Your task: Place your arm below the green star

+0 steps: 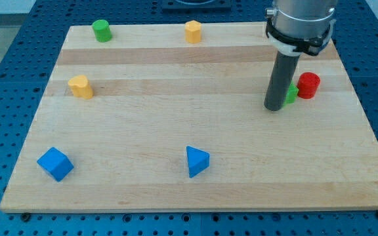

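Observation:
A green block [292, 93], mostly hidden behind my rod, sits at the view's right; its shape cannot be made out from the small part showing. My tip [273, 107] rests on the board just left of it and slightly below, touching or nearly touching. A red cylinder [308, 85] stands right beside the green block on its right. A second green block, a cylinder [101, 30], stands at the view's top left.
An orange block [193, 31] is at the top centre. A yellow block [81, 86] is at the left. A blue cube [55, 163] is at the bottom left and a blue triangle [197, 160] at the bottom centre. The wooden board [176, 98] lies on a blue perforated table.

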You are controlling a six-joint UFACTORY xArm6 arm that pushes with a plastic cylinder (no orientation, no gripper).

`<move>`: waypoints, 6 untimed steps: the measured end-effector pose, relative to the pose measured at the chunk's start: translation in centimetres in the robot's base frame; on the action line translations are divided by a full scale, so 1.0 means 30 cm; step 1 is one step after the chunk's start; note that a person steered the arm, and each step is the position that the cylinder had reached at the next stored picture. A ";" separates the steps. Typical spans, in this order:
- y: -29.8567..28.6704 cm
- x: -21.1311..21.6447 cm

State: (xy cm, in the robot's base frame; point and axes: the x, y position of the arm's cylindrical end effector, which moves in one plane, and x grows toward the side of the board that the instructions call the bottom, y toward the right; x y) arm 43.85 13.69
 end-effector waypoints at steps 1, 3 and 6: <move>0.000 0.022; 0.033 0.131; 0.058 0.057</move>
